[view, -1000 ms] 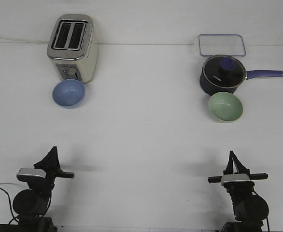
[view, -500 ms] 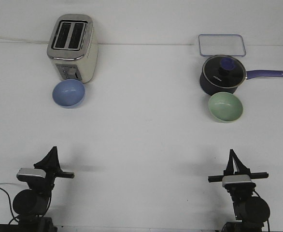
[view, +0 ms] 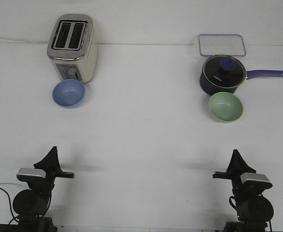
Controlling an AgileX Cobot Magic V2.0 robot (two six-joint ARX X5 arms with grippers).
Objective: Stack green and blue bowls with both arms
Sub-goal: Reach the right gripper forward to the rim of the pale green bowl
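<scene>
The blue bowl (view: 68,93) sits upright on the white table at the left, just in front of the toaster. The green bowl (view: 225,106) sits upright at the right, just in front of the dark saucepan. My left gripper (view: 51,153) is low at the near left, far from the blue bowl, its tips together in a point. My right gripper (view: 235,157) is low at the near right, well short of the green bowl, tips together too. Both are empty.
A cream toaster (view: 73,47) stands at the back left. A dark navy saucepan (view: 221,75) with a glass lid and purple handle (view: 268,74) stands at the back right, with a clear rectangular container (view: 221,45) behind it.
My right wrist has turned: its silver block and cross bar have swung to the right and its tip has moved slightly to the right. The left arm and both bowls have not moved.
</scene>
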